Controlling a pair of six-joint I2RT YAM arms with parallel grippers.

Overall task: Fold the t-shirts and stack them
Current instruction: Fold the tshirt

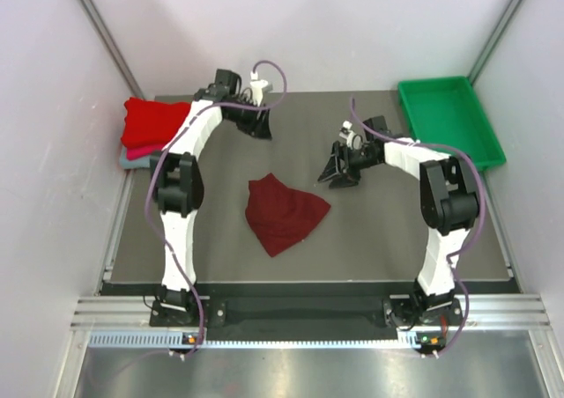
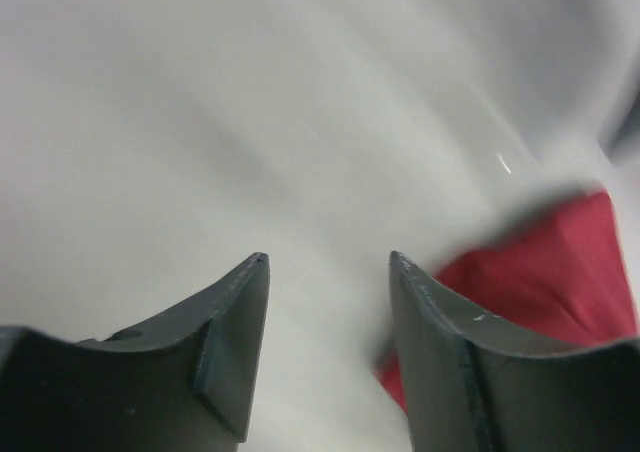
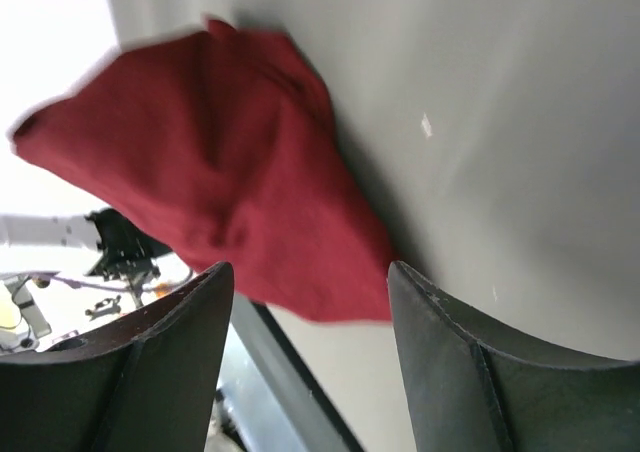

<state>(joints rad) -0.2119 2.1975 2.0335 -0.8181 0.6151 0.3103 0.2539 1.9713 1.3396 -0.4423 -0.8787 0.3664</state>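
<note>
Green tray point(image 1: 448, 116) sits far right — maroon t-shirt point(image 1: 282, 211) lies apart.

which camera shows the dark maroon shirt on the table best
The top external view: the dark maroon t-shirt lies bunched mid-table, its whole outline visible. The right wrist view shows it close but tilted, one edge behind a finger. The left wrist view misses it, catching only bright red cloth.

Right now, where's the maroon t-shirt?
Top view: the maroon t-shirt lies in the middle of the table, between the left arm and right arm, touching neither.
</note>
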